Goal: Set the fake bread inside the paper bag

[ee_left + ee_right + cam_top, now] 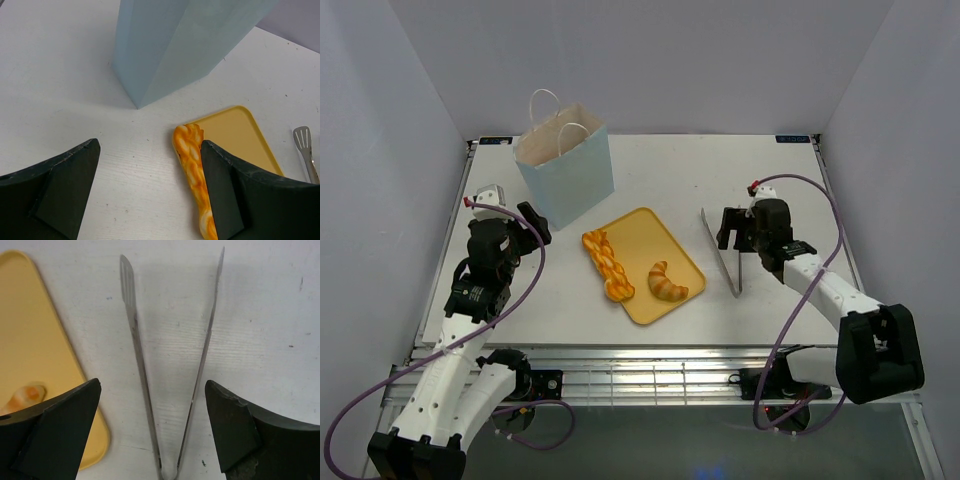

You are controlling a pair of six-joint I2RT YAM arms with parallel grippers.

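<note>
Two fake bread pieces show, both on the tray at the table's middle. Near the left edge, the left gripper (533, 222) hangs empty with its fingers spread. Behind it, toward the far-left corner, stands the upright pale blue paper bag (570, 170), mouth open (thin walls, likely to tip if nudged). The long orange plaited bread braid (607, 262) lies along the left rim of the flat yellow plastic tray (645, 232). It looks light, rigid and glossy, so pinch across its narrow middle. The golden curved croissant (668, 283) sits toward the near rim, its finish hard to judge. Long metal tongs (135, 340) lie right of the tray, under the right gripper (152, 385), also wide open and empty.
</note>
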